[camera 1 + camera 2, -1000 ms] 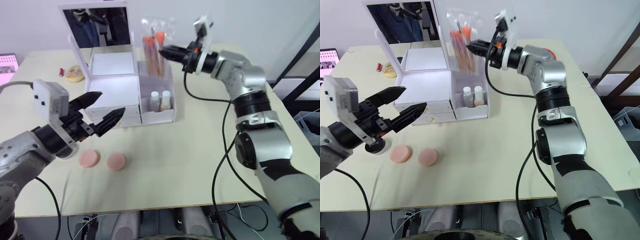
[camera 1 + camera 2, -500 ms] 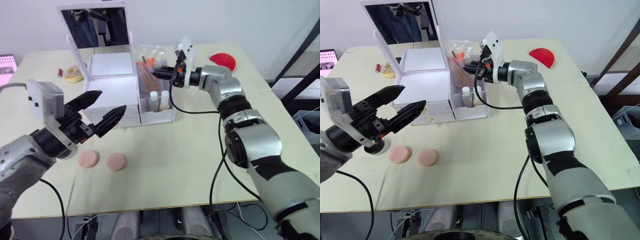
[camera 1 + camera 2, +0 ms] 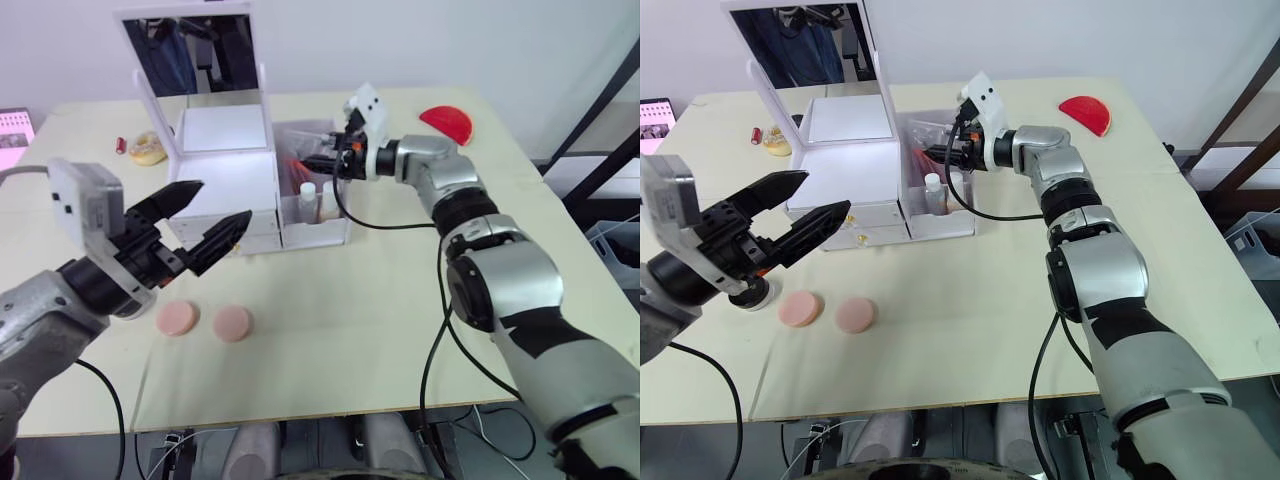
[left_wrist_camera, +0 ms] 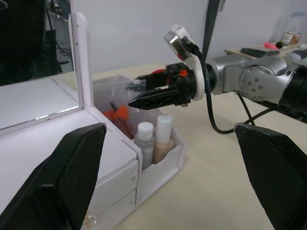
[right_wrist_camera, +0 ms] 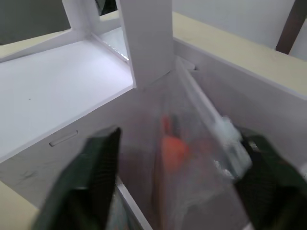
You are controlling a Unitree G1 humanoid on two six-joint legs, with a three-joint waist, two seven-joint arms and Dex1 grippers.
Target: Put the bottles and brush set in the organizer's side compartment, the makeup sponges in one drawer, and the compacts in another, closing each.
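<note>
Lying in the organizer's side bin, the bagged orange brush set looks tilted, behind two bottles. Two sponges sit before the organizer. Left gripper gapes empty; right gripper seems released above the bag.

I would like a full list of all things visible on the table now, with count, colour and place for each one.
organizer: one, white, mirror lid upright, far middle of table
bottles: two, white caps, front of side compartment
brush set: one clear bag, orange inside, in side compartment behind bottles
makeup sponges: two, pink, table front left
compact: one seen, black lid, left of sponges
red half-disc: one, far right
tan ring: one, far left
left end effector: open, before drawers
right end effector: over side compartment
</note>
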